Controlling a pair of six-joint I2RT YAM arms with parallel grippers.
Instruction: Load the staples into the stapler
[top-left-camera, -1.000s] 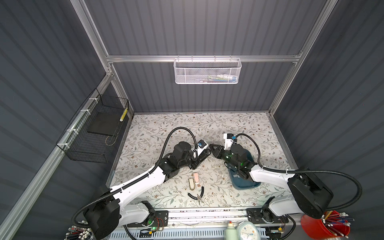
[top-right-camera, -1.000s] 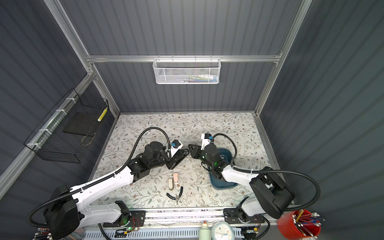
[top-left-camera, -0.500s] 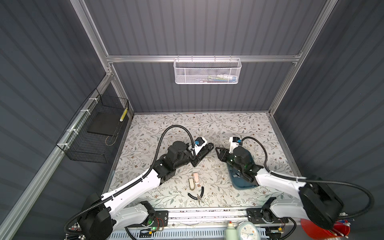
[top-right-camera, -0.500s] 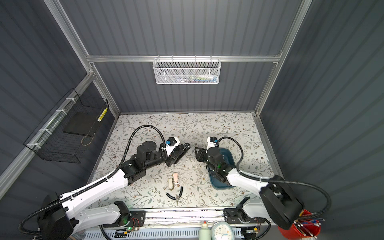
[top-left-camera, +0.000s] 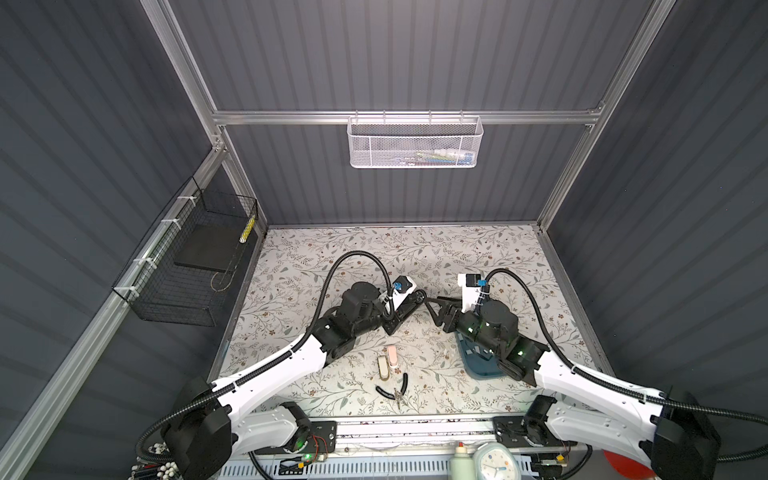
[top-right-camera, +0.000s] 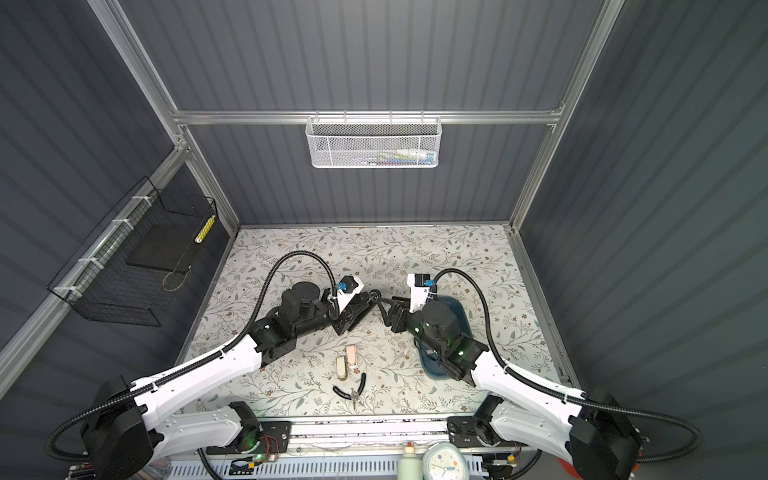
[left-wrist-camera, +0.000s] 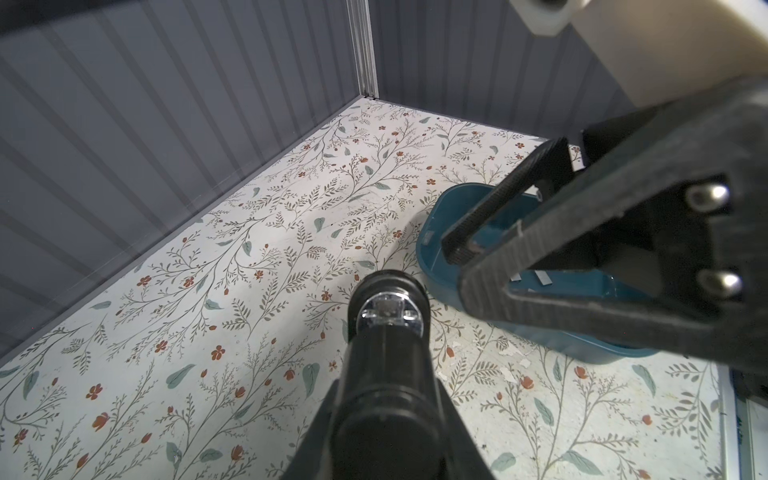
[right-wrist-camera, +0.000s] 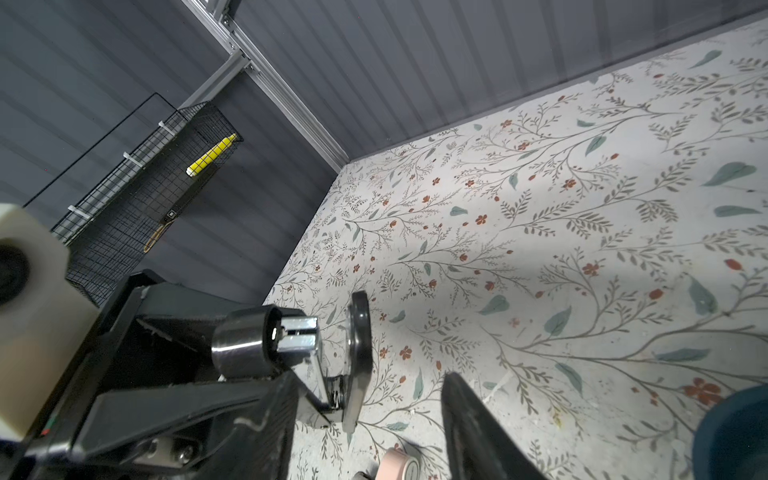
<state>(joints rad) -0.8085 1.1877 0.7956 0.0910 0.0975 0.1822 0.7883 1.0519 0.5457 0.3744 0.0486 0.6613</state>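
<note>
My left gripper (left-wrist-camera: 384, 436) is shut on the black stapler (left-wrist-camera: 386, 365), which it holds above the floral table. In both top views the stapler (top-left-camera: 409, 305) points right from the left gripper (top-left-camera: 397, 318). The right wrist view shows the stapler's chrome front end (right-wrist-camera: 291, 336), with its base plate (right-wrist-camera: 359, 345) swung apart from it. My right gripper (right-wrist-camera: 370, 378) stands open just before that end, its fingers (left-wrist-camera: 507, 199) holding nothing. The staples (left-wrist-camera: 542, 277) are small grey strips lying in the teal tray (left-wrist-camera: 432, 249) (top-left-camera: 482, 370), which sits under the right arm.
A pink tape roll (top-left-camera: 391, 355) and a beige one (top-left-camera: 384, 368) lie near the table's front, with black pliers (top-left-camera: 395, 390) below them. A white mesh basket (top-left-camera: 415, 143) hangs on the back wall. A black wire basket (top-left-camera: 191, 266) hangs on the left wall.
The right gripper's jaws have widened from nearly shut to open, and that arm has drawn back a little toward the tray. The left gripper stays shut on the stapler, which has shifted slightly.
</note>
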